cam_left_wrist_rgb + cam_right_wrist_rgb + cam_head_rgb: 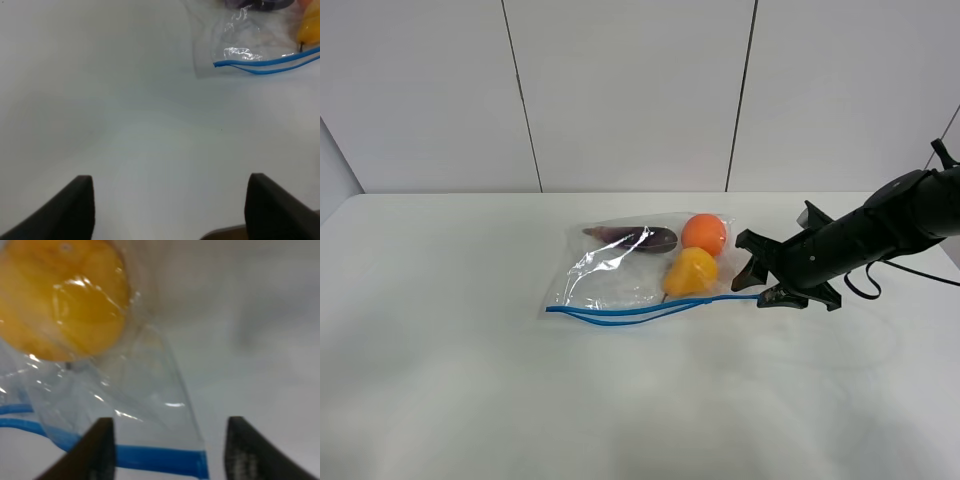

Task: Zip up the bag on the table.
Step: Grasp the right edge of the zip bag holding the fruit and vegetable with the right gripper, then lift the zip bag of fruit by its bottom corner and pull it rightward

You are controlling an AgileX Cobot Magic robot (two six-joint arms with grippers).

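A pale grey panelled wall point(630, 90) fills the background. Thin dark lines divide it: a left seam point(520, 95) and a right seam point(741, 95), both leaning slightly off vertical. Another such line shows at the far right edge of the exterior view.

Three pieces of produce lie inside the bag point(605, 282). A dark purple eggplant point(632, 238) lies lengthwise along the far side. A round orange point(704, 233) sits just beside its right end. A yellow pear-shaped fruit point(691, 272) lies in front of the orange, close against it. A thin dark stem point(301, 47) shows at its narrow end. Its skin is glossy with bright highlights in the right wrist view.
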